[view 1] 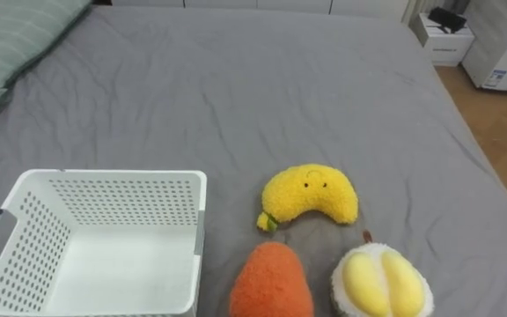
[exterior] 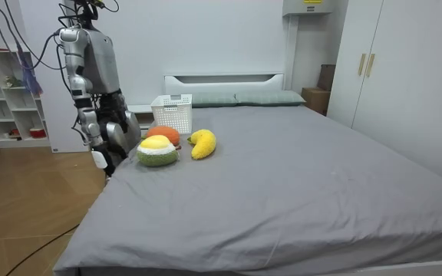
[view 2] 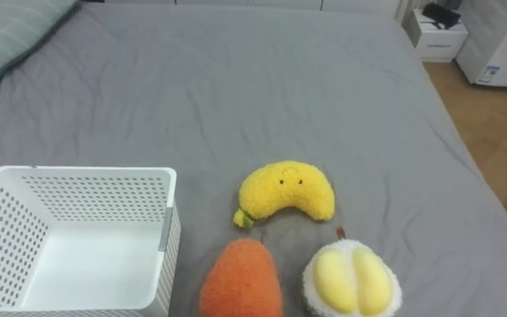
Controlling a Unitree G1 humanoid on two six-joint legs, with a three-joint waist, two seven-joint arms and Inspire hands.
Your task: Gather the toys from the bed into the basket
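1. Robot stands at the side of the bed (view 1: 262, 97), seen in the room view. Its right hand (exterior: 100, 159) hangs low by the mattress edge; whether it is open or closed cannot be told.
2. Nearest on the bed: orange plush toy (view 1: 271, 283) in the middle, durian plush (view 1: 382, 283) just right of it.
3. White perforated basket (view 1: 25, 189) at near left, upright.
4. Banana plush (view 1: 311, 194) just beyond the two toys, right of the basket and apart from it.
5. Far left: striped pillow (view 1: 16, 35). Far right, off the bed: white washing machine.
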